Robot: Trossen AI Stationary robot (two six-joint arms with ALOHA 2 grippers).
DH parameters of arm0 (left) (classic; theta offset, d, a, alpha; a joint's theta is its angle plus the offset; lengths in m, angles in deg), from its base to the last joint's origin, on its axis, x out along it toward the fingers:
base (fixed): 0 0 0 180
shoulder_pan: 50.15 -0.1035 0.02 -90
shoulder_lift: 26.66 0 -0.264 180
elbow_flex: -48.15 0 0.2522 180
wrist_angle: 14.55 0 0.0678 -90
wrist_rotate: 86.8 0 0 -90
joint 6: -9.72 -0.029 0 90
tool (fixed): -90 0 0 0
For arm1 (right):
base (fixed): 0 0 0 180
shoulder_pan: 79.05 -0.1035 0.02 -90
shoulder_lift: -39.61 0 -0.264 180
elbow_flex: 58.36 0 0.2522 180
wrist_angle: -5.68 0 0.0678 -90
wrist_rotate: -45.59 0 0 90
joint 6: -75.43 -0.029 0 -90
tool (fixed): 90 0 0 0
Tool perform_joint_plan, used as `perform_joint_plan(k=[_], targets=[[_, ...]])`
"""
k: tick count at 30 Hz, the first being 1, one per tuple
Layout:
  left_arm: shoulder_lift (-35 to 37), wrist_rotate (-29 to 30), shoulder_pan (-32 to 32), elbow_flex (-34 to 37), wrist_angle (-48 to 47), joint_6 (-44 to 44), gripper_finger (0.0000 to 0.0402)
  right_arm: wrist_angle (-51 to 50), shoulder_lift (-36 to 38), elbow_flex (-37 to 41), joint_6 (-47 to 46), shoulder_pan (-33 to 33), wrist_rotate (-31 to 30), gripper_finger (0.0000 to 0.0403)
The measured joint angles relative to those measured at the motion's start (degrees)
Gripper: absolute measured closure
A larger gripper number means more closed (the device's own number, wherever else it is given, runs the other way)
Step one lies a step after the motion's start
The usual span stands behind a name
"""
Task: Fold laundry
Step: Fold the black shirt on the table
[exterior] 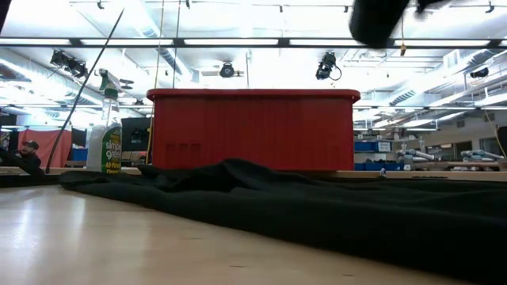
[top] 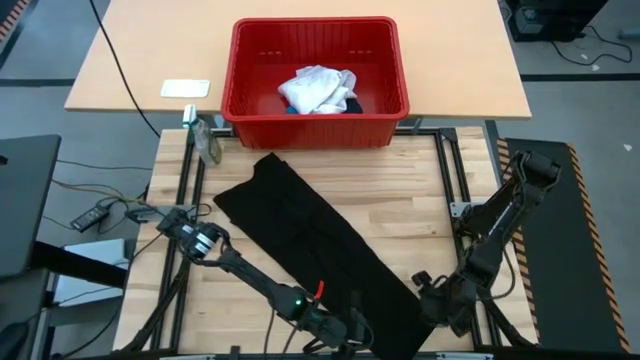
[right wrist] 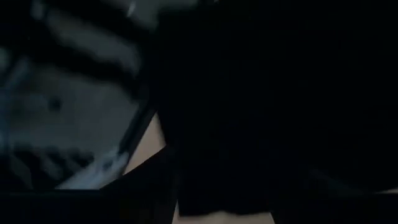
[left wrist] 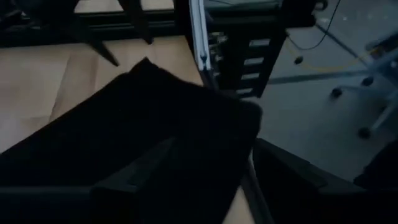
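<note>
- The large black cloth shirt [top: 310,245] lies on the light wooden table [top: 420,200] as a long diagonal band, apparently folded lengthwise once; cross folds are left.
- The left pincer [top: 340,330] sits at the shirt's near end; whether it pinches cloth I cannot tell.
- The right pincer [top: 440,305] is just beside that end, grip equally unclear.
- A crumpled white garment [top: 315,88] and a small dark blue piece [top: 290,109] wait unfolded in the red plastic basket [top: 390,75].

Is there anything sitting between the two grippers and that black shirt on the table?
Nothing visible does. The left gripper and right gripper are both already at the near end of the black shirt. The red basket sits beyond its far end.
</note>
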Motion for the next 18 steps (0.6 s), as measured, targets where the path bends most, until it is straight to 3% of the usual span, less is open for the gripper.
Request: perform_joint_plan(k=[6, 11, 18], targets=[[-3.20, -1.10, -0.13, 0.00, 0.45, -6.92, 0.0182, 0.41, -5.82, -0.02, 5.59, -3.63, 0.54, 0.0173], [-3.71, -7.56, -1.72, -0.02, -2.35, -11.68, 0.0182, 4.06, -11.24, -0.07, 7.57, -4.33, 2.86, 0.0167], [-3.69, -7.48, -4.90, -0.02, -6.63, -6.93, 0.0182, 6.36, -14.56, -0.40, 6.94, -3.48, 0.62, 0.0179]])
